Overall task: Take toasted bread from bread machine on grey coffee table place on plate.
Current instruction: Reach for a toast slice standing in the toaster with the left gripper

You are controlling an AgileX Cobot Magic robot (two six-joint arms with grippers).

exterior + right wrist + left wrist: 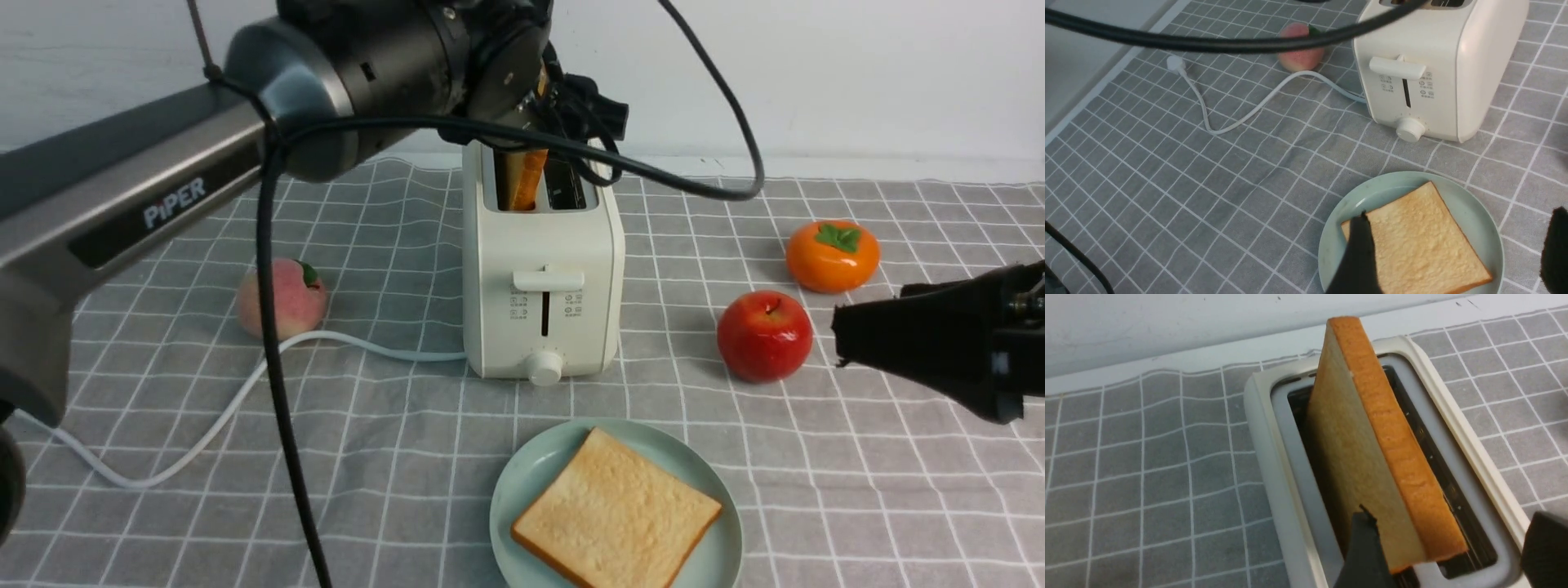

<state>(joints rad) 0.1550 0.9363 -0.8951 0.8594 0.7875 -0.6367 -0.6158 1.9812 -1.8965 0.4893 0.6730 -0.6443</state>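
While the left pincer [1451, 514] hangs with jaws apart astride the toast slice [1355, 449] standing in the toaster [1265, 465], upper centre of the front view, it should close squarely on both faces, then lift straight up. At the right edge, the right pincer [1459, 222], likewise apart, hovers high to the right of the plate [531, 474] that holds the second slice [616, 510].
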